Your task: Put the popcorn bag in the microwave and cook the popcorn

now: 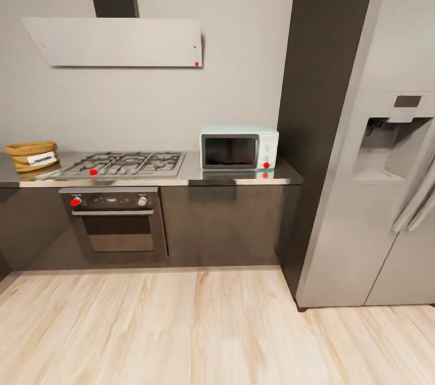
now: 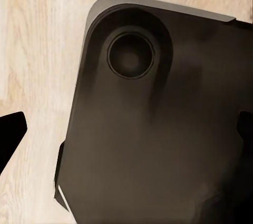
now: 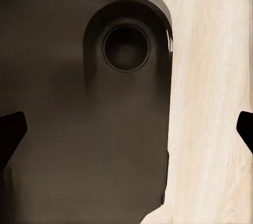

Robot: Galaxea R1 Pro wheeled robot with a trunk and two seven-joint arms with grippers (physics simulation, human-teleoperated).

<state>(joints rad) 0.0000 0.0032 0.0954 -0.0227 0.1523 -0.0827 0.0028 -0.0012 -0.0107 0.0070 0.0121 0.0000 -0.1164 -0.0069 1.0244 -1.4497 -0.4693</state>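
Pale wooden floor planks [image 1: 181,324] lie nearest, smooth and lightly grained. Over them, in the wrist views, hangs the robot's dark rounded base [image 2: 158,129]; each gripper shows only black fingertips [image 3: 10,129] at the edges, well spread, holding nothing. Further on stand dark glossy cabinet fronts [image 1: 223,222] with a built-in steel oven [image 1: 115,222]. Above runs the long grey shiny countertop [image 1: 241,176]. On its left end sits the squat orange-brown popcorn bag [image 1: 31,155], white label in front. A gas hob [image 1: 124,163] lies between it and the boxy pale blue-white microwave [image 1: 239,147], door closed. Right of this rises a tall steel fridge [image 1: 374,191].
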